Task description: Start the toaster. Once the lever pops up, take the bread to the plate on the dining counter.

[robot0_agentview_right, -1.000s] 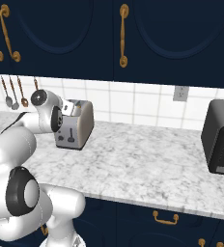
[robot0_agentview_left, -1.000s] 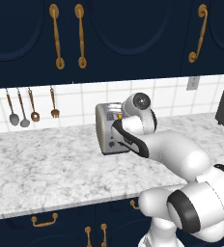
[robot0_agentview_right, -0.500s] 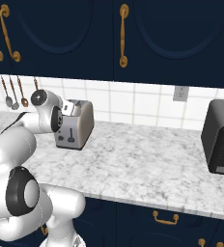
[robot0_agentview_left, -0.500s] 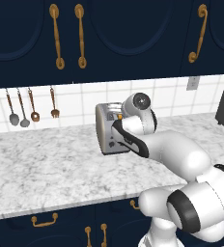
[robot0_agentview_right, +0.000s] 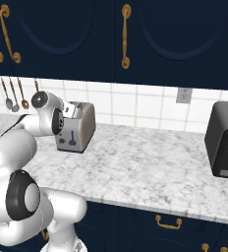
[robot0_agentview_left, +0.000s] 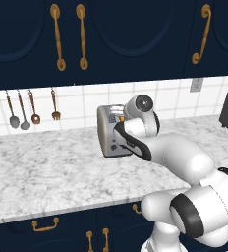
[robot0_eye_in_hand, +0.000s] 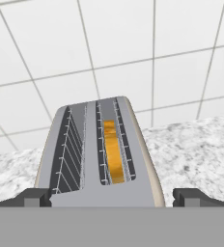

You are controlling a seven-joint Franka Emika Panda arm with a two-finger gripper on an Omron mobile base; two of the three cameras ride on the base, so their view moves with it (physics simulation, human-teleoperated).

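- Marbled counter (robot0_agentview_right: 135, 167) is running under navy cabinets, with white tile behind.
- Toaster (robot0_agentview_right: 79, 129) is sitting on it near the wall, at 10 o'clock in the right base view.
- Bread (robot0_eye_in_hand: 113, 153) is standing in its right slot.
- Gripper (robot0_eye_in_hand: 113, 198) is hovering at the toaster's near end, jaws spread wide, gripping nothing.

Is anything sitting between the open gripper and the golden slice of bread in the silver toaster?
Nothing visible does. The gripper hangs open over the silver toaster, and the golden slice of bread sits uncovered in one slot, its top edge exposed.
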